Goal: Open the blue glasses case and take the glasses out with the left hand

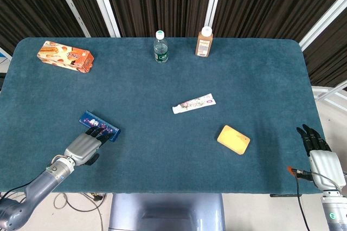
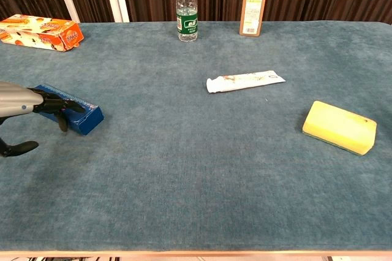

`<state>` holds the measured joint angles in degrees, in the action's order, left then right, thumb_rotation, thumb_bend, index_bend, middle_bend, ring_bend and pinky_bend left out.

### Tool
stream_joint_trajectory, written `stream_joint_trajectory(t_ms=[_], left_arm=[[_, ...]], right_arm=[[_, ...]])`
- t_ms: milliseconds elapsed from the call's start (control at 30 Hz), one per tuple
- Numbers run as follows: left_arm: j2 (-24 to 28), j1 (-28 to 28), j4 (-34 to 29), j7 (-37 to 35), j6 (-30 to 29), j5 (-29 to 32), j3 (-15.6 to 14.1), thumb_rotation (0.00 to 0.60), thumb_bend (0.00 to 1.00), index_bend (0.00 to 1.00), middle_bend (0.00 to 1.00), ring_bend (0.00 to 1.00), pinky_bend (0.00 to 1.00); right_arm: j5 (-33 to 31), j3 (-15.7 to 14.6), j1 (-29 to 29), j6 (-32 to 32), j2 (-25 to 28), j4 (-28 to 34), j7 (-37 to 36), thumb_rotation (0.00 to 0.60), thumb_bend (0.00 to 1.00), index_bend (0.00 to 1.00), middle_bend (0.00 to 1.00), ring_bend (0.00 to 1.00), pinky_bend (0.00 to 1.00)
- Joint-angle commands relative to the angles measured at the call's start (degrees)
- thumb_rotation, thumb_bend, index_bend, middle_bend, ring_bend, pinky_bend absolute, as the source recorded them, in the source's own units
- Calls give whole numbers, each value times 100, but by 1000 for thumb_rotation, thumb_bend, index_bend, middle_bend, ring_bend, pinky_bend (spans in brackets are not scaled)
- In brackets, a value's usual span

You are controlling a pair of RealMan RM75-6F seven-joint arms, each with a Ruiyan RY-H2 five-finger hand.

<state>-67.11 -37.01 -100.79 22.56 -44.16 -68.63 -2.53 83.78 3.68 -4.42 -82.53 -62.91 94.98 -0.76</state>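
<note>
Blue floral-printed glasses case [image 1: 100, 126], yellow sponge [image 1: 233, 139], teal table [image 1: 162, 90].

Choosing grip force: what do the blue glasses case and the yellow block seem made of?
Blue glasses case: apparently rigid plastic or card, smooth printed finish, crisp box edges. Yellow block: probably sponge or foam, matte, rounded corners, though the look leaves that open.

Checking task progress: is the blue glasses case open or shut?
Shut. The glasses case lies flat as one closed box, no glasses showing; the left hand has its fingers on it.
</note>
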Motion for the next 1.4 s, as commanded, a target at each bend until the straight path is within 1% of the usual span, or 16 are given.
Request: stream_joint_trajectory(t_ms=[33,400,667,700,733,833,867,900,933,1033,1133,1267,1400], left_arm=[[-102,-61,49,46,2,103,64,600,491,0,209,0,0],[-321,-198,94,277,-67,410,136,600,491,0,210,0,0],[-243,-166,1,283,-172,467,70,600,480,0,210,0,0],[-219,-151,-17,257,-188,464,60,600,463,0,210,0,0],[-175,-124,-57,202,-218,442,49,600,423,0,210,0,0],[-70,-45,-168,68,-324,355,35,600,256,0,211,0,0],[-7,24,-244,30,-459,308,32,600,211,0,211,0,0],[18,55,-276,26,-522,275,26,600,193,0,211,0,1],[81,156,-367,31,-755,125,12,600,179,0,211,0,6],[128,365,-445,34,-1268,-186,20,600,173,0,210,0,17],[105,507,-398,-9,-1619,-296,87,600,173,0,210,0,18],[47,503,-250,83,-1722,-163,228,600,174,0,211,0,28],[-56,378,16,193,-1595,119,398,600,211,1,214,0,28]], right_arm=[[-15,1,2,8,4,11,-18,600,153,0,0,0,187],[-29,5,0,24,19,21,-49,600,154,0,0,0,187],[-38,4,-2,39,28,32,-65,600,156,0,0,0,187],[-39,2,-1,41,29,34,-64,600,156,0,0,0,187],[-41,2,0,40,31,37,-63,600,156,0,0,0,187],[-40,3,3,32,31,38,-60,600,157,0,0,0,187],[-35,5,3,24,28,33,-52,600,157,0,0,0,187],[-30,6,3,19,26,30,-46,600,157,0,0,0,187],[-18,7,3,7,19,22,-34,600,157,0,0,0,187],[-15,3,6,2,8,20,-24,600,158,0,0,0,187],[-12,3,4,3,3,24,-14,600,158,0,0,0,187],[-11,2,1,8,-3,24,0,600,161,0,0,0,187],[-32,5,-4,28,-3,24,-7,600,163,0,0,0,187]])
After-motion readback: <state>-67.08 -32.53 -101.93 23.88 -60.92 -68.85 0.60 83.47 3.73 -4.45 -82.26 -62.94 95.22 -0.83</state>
